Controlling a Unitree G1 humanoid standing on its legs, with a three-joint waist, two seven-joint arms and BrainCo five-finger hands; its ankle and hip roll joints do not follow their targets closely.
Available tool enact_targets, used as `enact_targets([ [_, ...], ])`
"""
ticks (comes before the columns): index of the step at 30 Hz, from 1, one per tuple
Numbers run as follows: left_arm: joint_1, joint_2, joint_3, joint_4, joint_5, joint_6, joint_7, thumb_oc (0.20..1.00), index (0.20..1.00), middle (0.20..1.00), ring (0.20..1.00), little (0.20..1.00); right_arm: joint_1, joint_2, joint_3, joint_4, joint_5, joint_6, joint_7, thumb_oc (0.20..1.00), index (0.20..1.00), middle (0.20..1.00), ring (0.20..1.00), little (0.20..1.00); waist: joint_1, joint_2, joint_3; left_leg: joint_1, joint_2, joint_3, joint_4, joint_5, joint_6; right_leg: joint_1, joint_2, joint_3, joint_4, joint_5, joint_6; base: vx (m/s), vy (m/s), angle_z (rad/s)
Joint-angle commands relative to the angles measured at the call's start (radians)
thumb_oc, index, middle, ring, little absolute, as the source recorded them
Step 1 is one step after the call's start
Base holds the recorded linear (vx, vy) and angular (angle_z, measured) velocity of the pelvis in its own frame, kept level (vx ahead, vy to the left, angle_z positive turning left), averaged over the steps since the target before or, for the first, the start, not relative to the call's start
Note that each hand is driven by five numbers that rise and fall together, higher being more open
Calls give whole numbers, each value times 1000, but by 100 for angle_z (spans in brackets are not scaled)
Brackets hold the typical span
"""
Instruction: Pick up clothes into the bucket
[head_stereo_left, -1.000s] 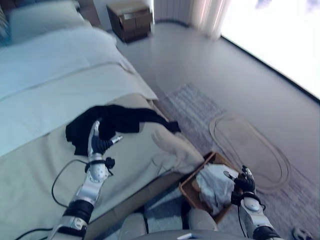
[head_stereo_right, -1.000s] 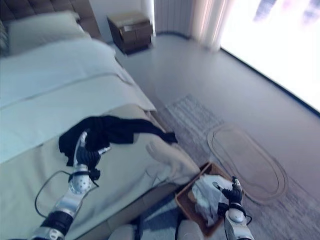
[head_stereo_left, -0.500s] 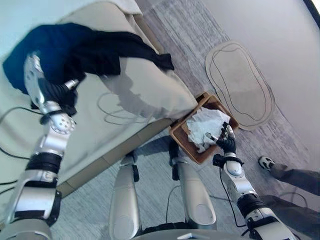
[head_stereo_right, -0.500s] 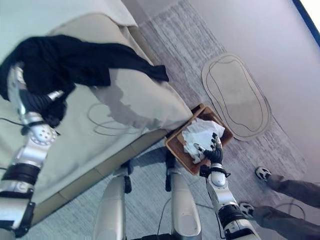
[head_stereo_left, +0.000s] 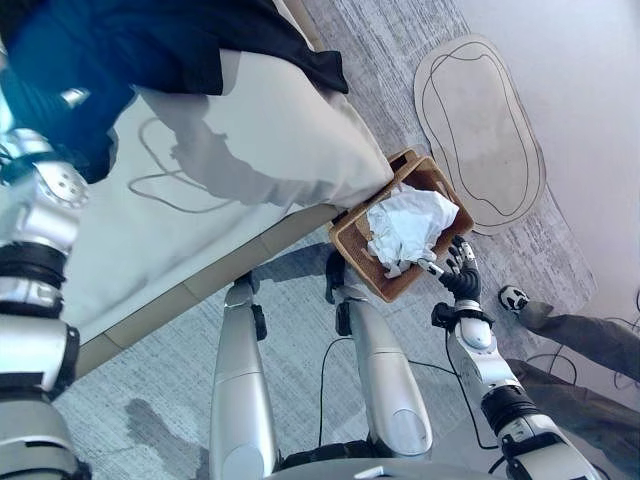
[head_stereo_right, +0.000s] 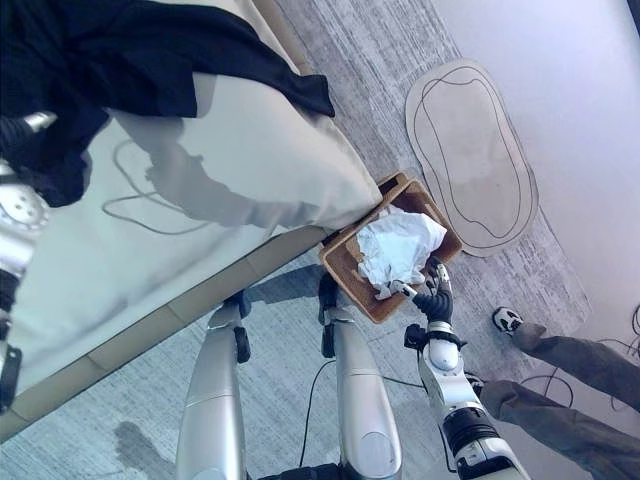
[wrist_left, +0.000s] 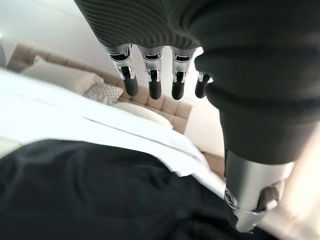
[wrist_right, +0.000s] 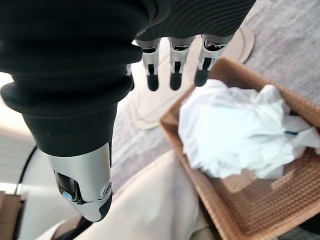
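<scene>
Both hands have their fingers straight and apart, holding nothing: the left hand (wrist_left: 165, 75) hangs over the black garment (head_stereo_left: 150, 45) spread on the beige bed (head_stereo_left: 270, 150), and the right hand (head_stereo_left: 458, 272) is held just beside the near edge of the woven basket (head_stereo_left: 352, 250). That basket stands on the grey carpet (head_stereo_left: 160, 400) at the bed's corner and has crumpled white cloth (head_stereo_left: 405, 225) lying in it, with an oval mat (head_stereo_left: 480, 120) further out on the floor. One person's leg and shoe (head_stereo_left: 512, 297) show on the carpet near the right arm.
</scene>
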Motion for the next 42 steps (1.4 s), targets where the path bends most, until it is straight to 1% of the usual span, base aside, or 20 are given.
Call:
enact_targets([
  [1,-87,65,-45,30,14,5,-18,1000,1000,1000,1000,1000,68,-44,-4,-104,36,-65,17,1000,1000,1000,1000,1000,-10,-11,-54,-95,21,-14,141,-68,8,36,-97,-12,-165,141,92,0,0,0],
  [2,-92,65,-49,32,13,4,-18,1000,1000,1000,1000,1000,68,-43,-5,-104,36,-65,17,1000,1000,1000,1000,1000,-9,-12,-54,-96,20,-15,141,-68,8,35,-97,-13,-165,141,92,0,18,7],
  [3,-138,70,-98,97,-6,0,-65,1000,1000,1000,1000,1000,60,-46,0,-104,46,-64,26,1000,1000,1000,1000,1000,-15,-12,-54,-108,21,-15,147,-69,9,28,-97,-12,-170,149,96,-2,22,8],
  [4,-142,70,-101,98,-6,0,-65,1000,1000,1000,1000,1000,60,-45,-1,-104,46,-64,26,1000,1000,1000,1000,1000,-14,-13,-54,-109,21,-15,148,-69,9,27,-97,-12,-170,149,96,-7,45,7],
  [5,-176,75,-144,144,-25,0,-155,1000,1000,1000,1000,1000,63,-52,-3,-125,49,-59,40,1000,1000,1000,1000,1000,-19,-8,-54,-125,20,-12,156,-71,11,14,-97,-11,-173,156,97,-4,24,4],
  [6,-179,75,-147,146,-25,0,-155,1000,1000,1000,1000,1000,64,-51,-4,-125,49,-59,40,1000,1000,1000,1000,1000,-18,-8,-54,-126,20,-12,156,-71,11,14,-97,-11,-173,156,97,-7,37,2],
  [10,-287,47,-217,281,-47,16,-204,1000,1000,1000,1000,1000,66,-47,3,-148,58,-60,58,1000,1000,1000,1000,1000,-32,-11,-58,-153,22,-11,176,-76,13,-9,-96,-10,-173,162,100,0,0,0],
  [12,-299,34,-237,276,-21,30,-263,1000,1000,1000,1000,1000,74,-47,-7,-153,60,-55,69,1000,1000,1000,1000,1000,-31,-5,-59,-166,18,-10,188,-82,16,-18,-100,-12,-169,160,100,0,0,0],
  [13,-299,34,-238,276,-21,30,-263,1000,1000,1000,1000,1000,74,-47,-8,-153,60,-55,69,1000,1000,1000,1000,1000,-31,-5,-59,-166,18,-10,188,-82,16,-18,-100,-12,-169,160,100,0,0,0],
  [14,-312,29,-254,305,-18,28,-300,482,482,482,482,482,75,-46,-11,-146,63,-50,78,1000,1000,1000,1000,1000,-34,-6,-62,-172,18,-11,193,-84,17,-26,-100,-10,-167,160,98,0,0,0],
  [15,-312,29,-255,305,-18,28,-300,354,354,354,354,354,75,-46,-11,-146,63,-50,78,1000,1000,1000,1000,1000,-34,-6,-62,-173,18,-11,193,-84,17,-27,-100,-10,-167,160,98,0,0,0],
  [16,-312,31,-257,298,-16,26,-312,200,200,200,200,200,74,-46,-12,-142,66,-50,83,1000,1000,1000,1000,1000,-34,-6,-65,-176,18,-10,195,-85,17,-30,-100,-10,-167,161,98,0,0,0],
  [20,-293,38,-259,318,-16,10,-340,200,200,200,200,200,70,-45,-5,-132,70,-49,100,1000,1000,1000,1000,1000,-41,-13,-75,-186,20,-8,197,-84,16,-43,-99,-7,-171,167,98,15,-2,-1],
  [21,-282,34,-259,323,-6,12,-344,200,200,200,200,200,72,-49,-3,-134,69,-48,104,1000,1000,1000,1000,1000,-40,-13,-82,-174,28,-13,207,-118,8,-31,-91,-6,-169,145,103,0,0,0],
  [22,-284,34,-259,322,-6,12,-344,200,200,200,200,200,71,-49,-4,-134,69,-48,104,1000,1000,1000,1000,1000,-44,-16,-79,-187,22,-8,200,-85,16,-42,-98,-7,-175,169,98,-7,1,-3],
  [33,-233,39,-232,308,0,6,-366,200,200,200,200,200,78,-47,-11,-116,60,-42,116,1000,1000,1000,1000,1000,-41,-6,-101,-157,18,-9,164,-71,15,-19,-107,-26,-181,166,100,-7,1,0],
  [38,-148,16,-173,257,-7,-8,-365,200,200,200,200,200,75,-45,-6,-93,47,-30,119,1000,1000,1000,1000,1000,-26,0,-112,-74,19,-4,123,-63,12,54,-110,-37,-200,169,101,9,-11,0],
  [40,-58,2,-112,140,-8,-29,-354,200,200,200,200,200,75,-51,-24,-82,28,-19,113,1000,1000,1000,1000,1000,-5,13,-122,10,15,-2,80,-55,10,129,-118,-44,-219,168,101,61,-21,4],
  [41,-54,2,-109,138,-7,-29,-354,200,200,200,200,200,75,-52,-23,-82,28,-19,113,1000,1000,1000,1000,1000,-6,13,-121,13,15,-2,78,-55,10,132,-118,-44,-220,168,101,72,-10,4],
  [42,5,-12,-62,53,-27,-48,-349,200,200,200,200,200,82,-58,-35,-91,15,-14,110,1000,1000,1000,1000,1000,6,21,-126,65,11,3,57,-54,10,179,-123,-47,-231,166,100,37,-6,-2],
])
